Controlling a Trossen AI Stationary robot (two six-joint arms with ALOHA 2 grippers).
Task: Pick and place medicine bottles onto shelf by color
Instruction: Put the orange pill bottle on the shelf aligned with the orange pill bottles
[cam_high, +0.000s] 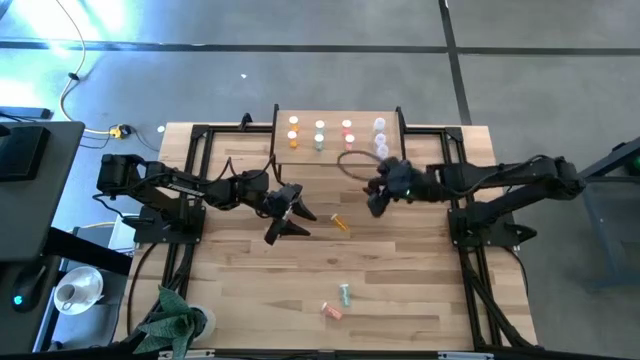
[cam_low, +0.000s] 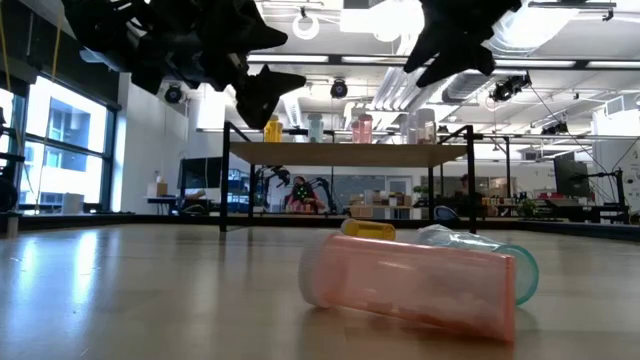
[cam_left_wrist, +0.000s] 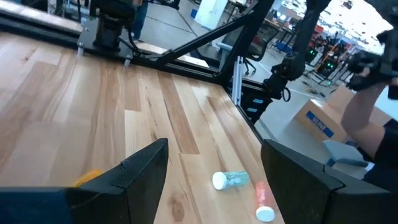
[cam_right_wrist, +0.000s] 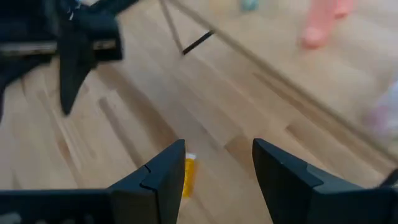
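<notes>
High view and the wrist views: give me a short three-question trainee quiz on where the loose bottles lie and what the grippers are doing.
1. True or false: the left gripper is holding a bottle.
2. How many bottles lie loose on the table, off the shelf?
3. Which loose bottle lies between the two grippers? A) green bottle B) orange bottle C) pink bottle

Key:
1. False. Its fingers are open and empty above the table.
2. Three: orange, green and pink, all on their sides.
3. B. The right gripper is also open and empty, with the orange bottle just ahead in its wrist view.
</notes>
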